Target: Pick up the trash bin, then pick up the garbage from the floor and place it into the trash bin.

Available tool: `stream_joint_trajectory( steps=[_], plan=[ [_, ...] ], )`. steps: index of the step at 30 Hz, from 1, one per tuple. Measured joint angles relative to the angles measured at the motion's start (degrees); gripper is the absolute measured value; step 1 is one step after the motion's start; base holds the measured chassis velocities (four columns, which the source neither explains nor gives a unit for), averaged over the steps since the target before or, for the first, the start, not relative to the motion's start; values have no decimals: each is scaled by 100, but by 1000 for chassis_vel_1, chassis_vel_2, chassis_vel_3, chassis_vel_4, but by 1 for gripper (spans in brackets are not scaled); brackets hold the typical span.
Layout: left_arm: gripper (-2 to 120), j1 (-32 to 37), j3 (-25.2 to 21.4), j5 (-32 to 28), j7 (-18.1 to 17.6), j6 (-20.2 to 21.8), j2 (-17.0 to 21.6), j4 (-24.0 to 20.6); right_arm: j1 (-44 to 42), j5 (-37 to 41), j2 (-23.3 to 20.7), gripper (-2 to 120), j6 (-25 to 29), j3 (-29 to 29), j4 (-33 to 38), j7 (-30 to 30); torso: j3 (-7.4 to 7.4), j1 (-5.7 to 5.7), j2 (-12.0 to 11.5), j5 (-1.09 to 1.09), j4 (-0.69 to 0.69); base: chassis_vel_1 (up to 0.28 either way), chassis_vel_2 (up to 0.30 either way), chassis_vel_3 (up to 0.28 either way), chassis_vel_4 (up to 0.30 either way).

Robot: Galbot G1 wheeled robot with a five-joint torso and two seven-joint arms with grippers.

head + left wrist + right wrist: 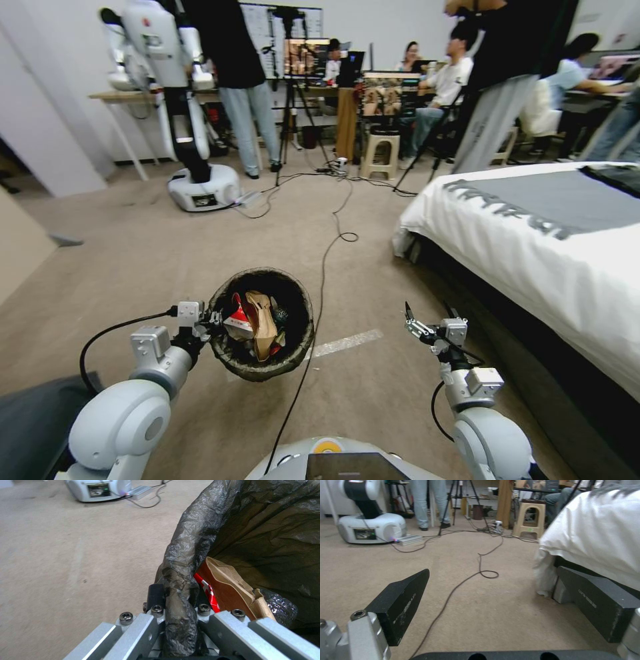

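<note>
We hold the trash bin (263, 325) lower centre of the head view, our left gripper (208, 323) pinching its bagged rim (181, 580) on the left side. Inside lie a brown paper bag (262, 322) and a red-and-white packet (238, 321). Our right gripper (427, 319) hangs empty at lower right, fingers spread. The carpet (373, 387) ahead looks litter-free, so collecting seems nearly done; next we'd need to scan for leftovers.
</note>
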Motion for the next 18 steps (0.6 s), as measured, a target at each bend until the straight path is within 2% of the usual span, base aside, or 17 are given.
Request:
stream_joint_trajectory(
  steps=[5, 11, 18],
  plan=[
    [1, 28, 37, 38, -39, 0, -51, 4, 5, 3, -1, 100, -19, -19, -12, 3, 0, 0, 0, 0, -7, 5, 16, 22, 9],
    [1, 190, 57, 123, -101, 0, -154, -34, 21, 3, 3, 100, -36, -55, -20, 9, 0, 0, 0, 0, -3, 0, 0, 0, 0],
    [1, 507, -71, 7, -518, 0, -354, -89, 41, 6, 15, 100, -40, -68, -36, 16, 0, 0, 0, 0, -2, 0, 0, 0, 0]
  ],
)
